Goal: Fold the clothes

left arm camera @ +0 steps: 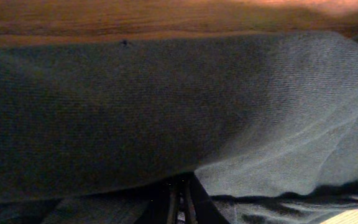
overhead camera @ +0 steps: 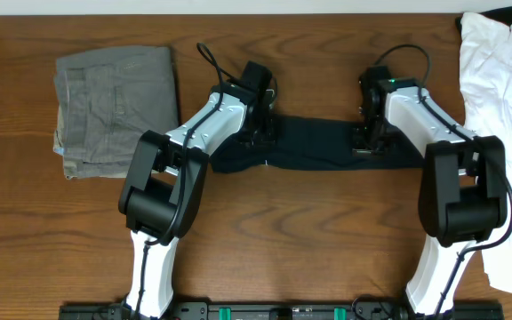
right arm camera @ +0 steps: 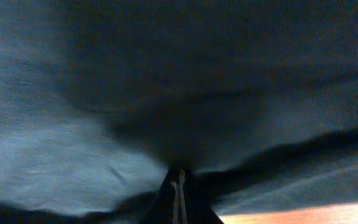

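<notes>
Gripping the black T-shirt (overhead camera: 327, 147), left hand (overhead camera: 263, 132) pinches a narrow band (half-folded, I'd judge), the shut right hand sliding over it; crosswise folds remain.

The T-shirt (overhead camera: 327, 151) lies between the trousers (overhead camera: 118, 111), left, and another garment (overhead camera: 505, 107), right.

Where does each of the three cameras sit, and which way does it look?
Overhead: above the table, looking straight down; left arm and right arm show, over the black T-shirt.
Left wrist: on the left arm, looking along the shut left gripper at the T-shirt, table beyond.
Right wrist: likewise; the shut right gripper slides over the T-shirt.
Shared: all three see the T-shirt.
</notes>
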You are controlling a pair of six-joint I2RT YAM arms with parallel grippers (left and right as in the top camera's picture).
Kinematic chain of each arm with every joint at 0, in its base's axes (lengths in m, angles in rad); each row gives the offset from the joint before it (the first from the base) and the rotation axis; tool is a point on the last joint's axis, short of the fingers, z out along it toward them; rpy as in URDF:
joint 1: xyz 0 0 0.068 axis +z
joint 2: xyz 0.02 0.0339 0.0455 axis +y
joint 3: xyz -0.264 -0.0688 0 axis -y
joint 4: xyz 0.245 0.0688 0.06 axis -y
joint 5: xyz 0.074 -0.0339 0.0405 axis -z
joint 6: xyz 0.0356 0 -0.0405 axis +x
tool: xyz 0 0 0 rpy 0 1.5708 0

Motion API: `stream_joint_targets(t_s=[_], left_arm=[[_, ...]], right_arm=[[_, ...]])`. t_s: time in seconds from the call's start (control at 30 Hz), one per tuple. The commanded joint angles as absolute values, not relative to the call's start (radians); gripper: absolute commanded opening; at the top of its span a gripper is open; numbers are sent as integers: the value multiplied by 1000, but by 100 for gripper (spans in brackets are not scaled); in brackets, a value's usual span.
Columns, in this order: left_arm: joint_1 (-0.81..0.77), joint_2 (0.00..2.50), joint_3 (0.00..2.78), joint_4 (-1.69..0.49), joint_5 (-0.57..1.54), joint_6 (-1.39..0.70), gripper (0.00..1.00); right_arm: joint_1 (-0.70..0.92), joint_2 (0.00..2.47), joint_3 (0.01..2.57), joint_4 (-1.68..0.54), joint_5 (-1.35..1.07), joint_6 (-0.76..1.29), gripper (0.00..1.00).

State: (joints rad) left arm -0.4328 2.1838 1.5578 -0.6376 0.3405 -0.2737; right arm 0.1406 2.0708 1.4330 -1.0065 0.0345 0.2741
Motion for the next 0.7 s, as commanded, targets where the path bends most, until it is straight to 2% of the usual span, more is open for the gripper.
stream_joint_targets(t_s=[0.0, 0.5, 0.67], left_arm=[[-429, 2222, 1541, -634, 275, -279, 8], [-427, 2222, 1541, -634, 267, -278, 8], [-427, 2222, 1541, -634, 267, -279, 8]], right_arm=[[88, 2078, 1430, -1042, 64, 273, 1], [-35, 2078, 1430, -1201, 90, 273, 1], [-47, 2057, 1479, -1217, -31, 241, 1]])
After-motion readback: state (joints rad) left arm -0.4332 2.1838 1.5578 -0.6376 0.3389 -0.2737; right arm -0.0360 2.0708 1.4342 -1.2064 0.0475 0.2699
